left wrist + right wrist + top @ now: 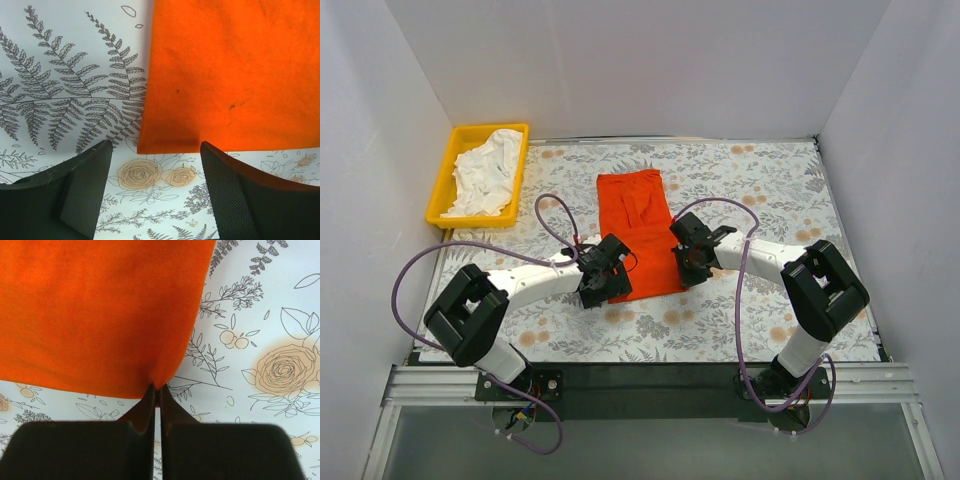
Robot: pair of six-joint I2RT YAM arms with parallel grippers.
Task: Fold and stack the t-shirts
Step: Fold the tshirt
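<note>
The orange-red t-shirt (638,228) lies folded into a long strip at the middle of the table. My right gripper (692,268) is shut on its near right corner, and the fabric (100,310) puckers at the fingertips. My left gripper (603,285) is open and empty just short of the near left corner (150,145), with the shirt's near edge (235,75) between and beyond the fingers. The white t-shirt (487,177) lies crumpled in the yellow tray (446,180) at the far left.
The table wears a floral printed cloth (770,190). White walls close in the left, back and right sides. Purple cables loop over both arms.
</note>
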